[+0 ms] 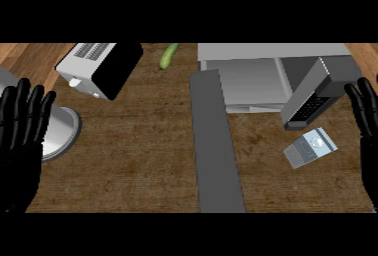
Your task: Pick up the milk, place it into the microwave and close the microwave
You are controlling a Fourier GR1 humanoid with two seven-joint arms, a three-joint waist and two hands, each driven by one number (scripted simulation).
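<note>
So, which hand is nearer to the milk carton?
The right hand. It is at the view's right edge, just right of the milk carton; the left hand is at the left edge, far across the counter.

A green cucumber (169, 56) lay at the top of the brown bench (133, 165); a grey, black-fronted appliance (100, 67) stood upper left, a round grey plate (63, 132) below it.

You have flat, even light over the brown counter (133, 165), rather dim. The milk carton (310, 148) at the right and the plate (65, 131) at the left stand out pale; the black left hand (22, 130) and right hand (365, 115) carry thin grey highlights.
</note>
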